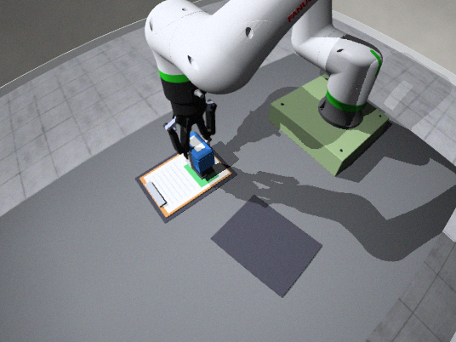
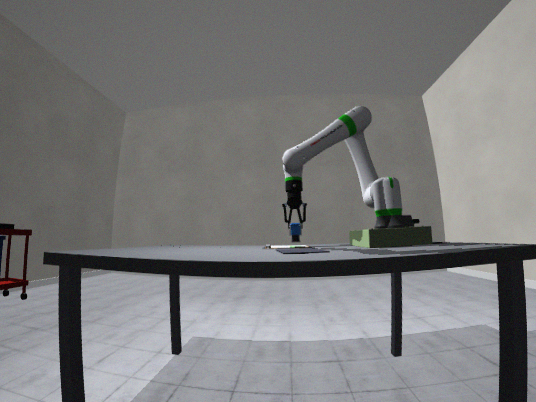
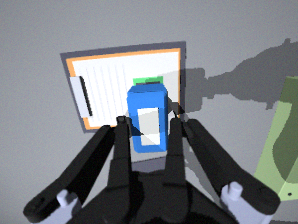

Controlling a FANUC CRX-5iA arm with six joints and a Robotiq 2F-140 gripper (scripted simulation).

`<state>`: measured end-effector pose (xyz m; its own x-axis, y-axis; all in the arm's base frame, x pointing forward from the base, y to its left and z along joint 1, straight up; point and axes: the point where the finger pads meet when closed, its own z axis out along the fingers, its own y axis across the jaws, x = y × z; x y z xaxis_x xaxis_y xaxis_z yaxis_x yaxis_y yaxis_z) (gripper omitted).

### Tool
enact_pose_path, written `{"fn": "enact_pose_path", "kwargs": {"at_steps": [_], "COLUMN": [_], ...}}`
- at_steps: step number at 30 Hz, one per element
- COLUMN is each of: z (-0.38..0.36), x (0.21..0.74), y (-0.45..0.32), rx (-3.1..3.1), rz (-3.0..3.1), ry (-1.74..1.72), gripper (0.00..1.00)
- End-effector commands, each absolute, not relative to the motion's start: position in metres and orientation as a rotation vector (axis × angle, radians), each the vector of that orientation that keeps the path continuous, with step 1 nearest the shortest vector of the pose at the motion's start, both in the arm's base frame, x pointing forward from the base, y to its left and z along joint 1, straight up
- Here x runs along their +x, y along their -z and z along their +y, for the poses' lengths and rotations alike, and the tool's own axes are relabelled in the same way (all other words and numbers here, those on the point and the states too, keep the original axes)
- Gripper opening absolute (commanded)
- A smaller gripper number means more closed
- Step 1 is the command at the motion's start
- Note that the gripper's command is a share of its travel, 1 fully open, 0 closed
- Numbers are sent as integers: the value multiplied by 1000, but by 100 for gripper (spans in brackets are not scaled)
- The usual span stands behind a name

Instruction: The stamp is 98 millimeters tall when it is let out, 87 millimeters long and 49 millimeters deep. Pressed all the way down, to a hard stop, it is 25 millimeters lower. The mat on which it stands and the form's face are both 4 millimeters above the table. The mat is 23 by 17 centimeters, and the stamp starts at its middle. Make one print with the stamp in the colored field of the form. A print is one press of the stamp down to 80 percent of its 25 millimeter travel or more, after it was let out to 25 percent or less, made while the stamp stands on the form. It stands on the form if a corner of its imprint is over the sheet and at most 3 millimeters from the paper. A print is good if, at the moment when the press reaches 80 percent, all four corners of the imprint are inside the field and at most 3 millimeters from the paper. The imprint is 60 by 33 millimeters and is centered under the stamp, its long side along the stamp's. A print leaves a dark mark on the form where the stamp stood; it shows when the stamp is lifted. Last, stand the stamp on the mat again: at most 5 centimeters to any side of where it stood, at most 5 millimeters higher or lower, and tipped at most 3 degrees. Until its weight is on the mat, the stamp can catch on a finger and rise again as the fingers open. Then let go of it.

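- The gripper point(image 1: 194, 142) sits left of centre in the top view, hanging from the white arm point(image 1: 221, 38) that fills the upper middle of the frame
- Its black fingers are pinching the blue stamp point(image 1: 202, 156) from two opposite sides; in the wrist view one pair of fingers lies along the stamp's left face and the other along its right
- The stamp is upright over the form point(image 1: 174, 183), at the form's right-hand end in the top view, above the green field point(image 1: 191, 173)
- In the wrist view only a thin strip of the green field point(image 3: 147, 80) shows past the stamp's upper edge; the rest is hidden beneath the stamp point(image 3: 147, 120)
- In the exterior view the stamp point(image 2: 296, 229) is near the middle of the frame, just over the sheet; whether its foot touches the paper I cannot tell
- The form lies on an orange clipboard point(image 1: 168, 217) with a grey clip point(image 1: 155, 194) at its lower left end, on a dark mat
- The other dark mat point(image 1: 266, 245) lies below and right of the clipboard in the top view, apart from it, with nothing standing on it
- The arm's green base block point(image 1: 298, 128) is in the upper right of the top view, well apart from the form
- A red cart point(image 2: 15, 232) stands at the left edge of the exterior view, beyond the table point(image 2: 150, 260)
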<state>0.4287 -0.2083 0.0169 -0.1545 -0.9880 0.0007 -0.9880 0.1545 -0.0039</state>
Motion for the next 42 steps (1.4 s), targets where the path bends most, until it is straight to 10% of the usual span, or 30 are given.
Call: {"fn": "enact_pose_path", "kwargs": {"at_steps": [1,42], "z": [-208,-208], "x": [429,429], "y": [-10,31], "rx": [-2041,-2041], "rz": [2385,2385], "ry": [6,6], "gripper": [19,19]}}
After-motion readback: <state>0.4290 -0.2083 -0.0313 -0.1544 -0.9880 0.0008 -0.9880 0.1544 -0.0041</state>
